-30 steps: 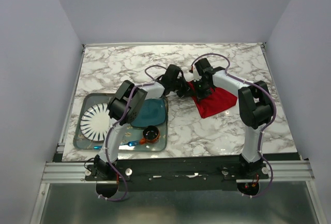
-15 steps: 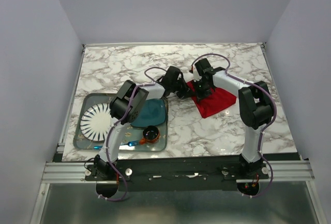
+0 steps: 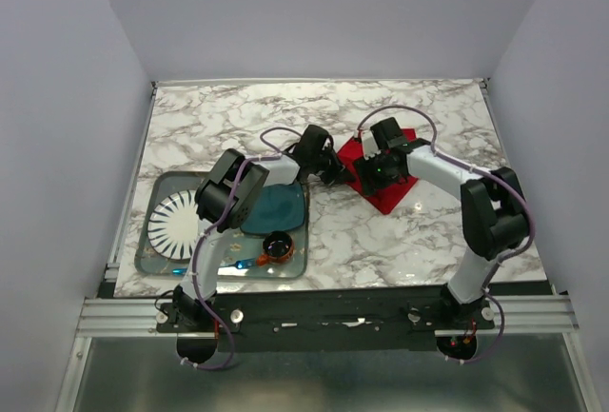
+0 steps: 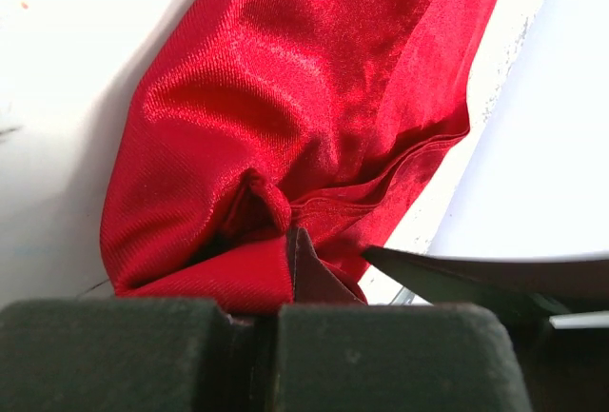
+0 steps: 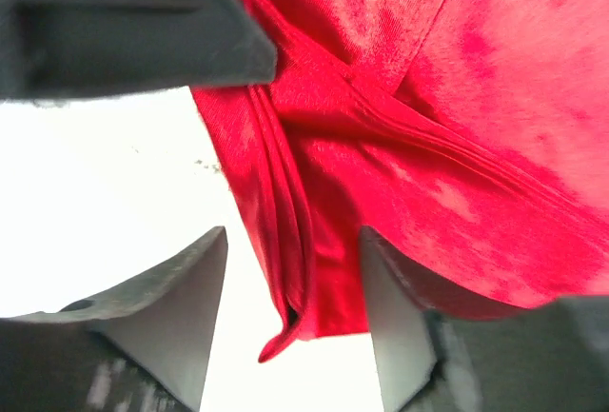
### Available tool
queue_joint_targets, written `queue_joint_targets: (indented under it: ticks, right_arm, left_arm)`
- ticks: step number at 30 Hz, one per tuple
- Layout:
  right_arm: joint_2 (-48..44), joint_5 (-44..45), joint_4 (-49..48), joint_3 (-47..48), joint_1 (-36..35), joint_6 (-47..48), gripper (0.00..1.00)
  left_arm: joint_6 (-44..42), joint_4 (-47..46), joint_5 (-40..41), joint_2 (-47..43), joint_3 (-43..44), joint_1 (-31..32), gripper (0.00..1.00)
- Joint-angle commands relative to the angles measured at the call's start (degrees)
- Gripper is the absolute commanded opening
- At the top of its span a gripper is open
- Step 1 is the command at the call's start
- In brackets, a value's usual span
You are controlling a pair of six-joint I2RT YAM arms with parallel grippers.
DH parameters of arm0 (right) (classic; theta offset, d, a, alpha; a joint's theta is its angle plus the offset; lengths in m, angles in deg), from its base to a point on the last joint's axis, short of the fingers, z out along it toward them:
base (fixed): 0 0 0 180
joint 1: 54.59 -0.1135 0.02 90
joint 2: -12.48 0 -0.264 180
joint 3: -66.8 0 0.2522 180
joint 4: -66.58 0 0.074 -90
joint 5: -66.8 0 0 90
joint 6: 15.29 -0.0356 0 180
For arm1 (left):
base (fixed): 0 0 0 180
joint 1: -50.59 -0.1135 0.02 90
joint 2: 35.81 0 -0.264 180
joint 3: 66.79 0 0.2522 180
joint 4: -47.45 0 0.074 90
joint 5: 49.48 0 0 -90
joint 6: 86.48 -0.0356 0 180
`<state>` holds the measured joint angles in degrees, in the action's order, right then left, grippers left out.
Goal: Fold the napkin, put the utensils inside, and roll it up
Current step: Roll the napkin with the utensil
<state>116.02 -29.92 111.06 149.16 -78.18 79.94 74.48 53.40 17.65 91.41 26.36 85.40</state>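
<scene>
The red napkin (image 3: 388,197) lies bunched on the marble, right of centre. My left gripper (image 3: 337,172) sits at its left edge, and in the left wrist view the left gripper (image 4: 274,312) is shut on a pinch of the napkin (image 4: 304,98). My right gripper (image 3: 377,172) hovers over the cloth's middle. Seen from the right wrist, the right gripper (image 5: 293,236) is open, with a folded edge of the napkin (image 5: 314,193) lying loose between its fingers (image 5: 181,307). The utensils are in the tray.
A grey tray (image 3: 157,262) at the front left holds a white striped plate (image 3: 174,222), a teal plate (image 3: 282,208), a dark cup (image 3: 278,244) and a blue plastic utensil (image 3: 243,263). The left gripper's body (image 5: 124,22) shows in the right wrist view.
My right gripper has opened and let go of the napkin, and its arm has swung to the right. The cloth now spreads farther back. The left gripper stays shut on its edge.
</scene>
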Motion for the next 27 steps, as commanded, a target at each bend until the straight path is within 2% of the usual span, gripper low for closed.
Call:
queue_joint_targets:
  ticks: [1, 4, 7, 11, 17, 23, 27]
  right_arm:
    - [-7.48, 0.12, -7.6, -5.05, -1.8, 9.43, 0.68]
    - [-10.29, 4.33, -11.02, -8.04, -4.08, 12.16, 0.75]
    - [-10.47, 5.75, -11.82, -8.31, -6.98, 14.62, 0.76]
    - [-6.35, 9.35, -11.74, -6.2, -9.63, 15.68, 0.75]
    - [-0.02, 9.18, -10.25, -1.11, -9.63, 15.33, 0.75]
    - [4.2, 8.74, -6.38, 1.36, -9.1, 13.49, 0.7]
    - [5.79, 6.99, -3.3, 2.33, -7.44, 11.91, 0.62]
  left_arm:
    - [-2.49, 11.06, 3.19, 3.56, -1.18, -0.88, 0.0]
    - [-2.58, 12.03, 2.92, 4.26, 0.4, -0.79, 0.0]
    - [-2.05, 11.86, 2.4, 4.7, 1.02, -0.79, 0.0]
    - [-1.7, 11.86, 1.78, 4.97, 1.29, -0.88, 0.0]
    - [-1.17, 11.42, 1.17, 5.41, 0.94, -0.88, 0.0]
    - [-1.26, 11.33, 0.72, 5.41, 0.94, -0.88, 0.0]
    - [-1.26, 11.24, 0.37, 5.15, 0.67, -1.23, 0.0]
